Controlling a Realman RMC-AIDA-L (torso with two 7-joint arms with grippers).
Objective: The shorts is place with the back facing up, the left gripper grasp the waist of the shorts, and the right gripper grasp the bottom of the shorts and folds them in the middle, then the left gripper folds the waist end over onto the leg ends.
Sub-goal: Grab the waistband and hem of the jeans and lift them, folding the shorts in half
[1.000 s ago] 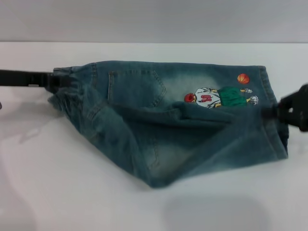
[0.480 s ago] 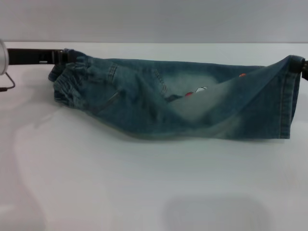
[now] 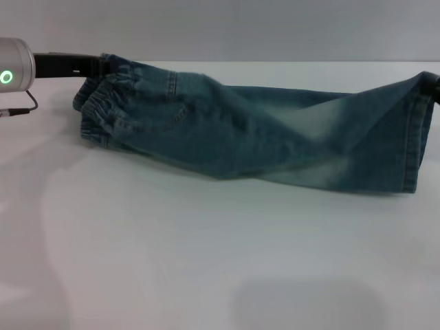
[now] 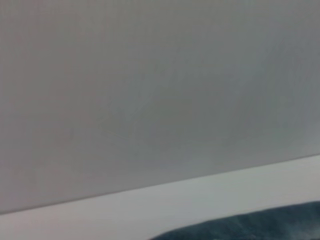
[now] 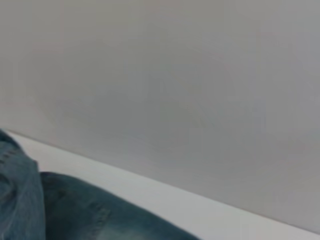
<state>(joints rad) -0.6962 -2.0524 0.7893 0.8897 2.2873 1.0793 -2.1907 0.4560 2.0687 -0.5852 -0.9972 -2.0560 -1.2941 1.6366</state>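
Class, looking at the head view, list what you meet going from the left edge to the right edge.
The left gripper → the waist → the shorts → the leg ends → the right gripper.

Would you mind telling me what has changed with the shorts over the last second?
The shorts were carried toward the table's far edge and folded lengthwise, so the cartoon print is now hidden. The left gripper moved back with the waist; the right gripper went likewise with the leg ends. Both grips held.
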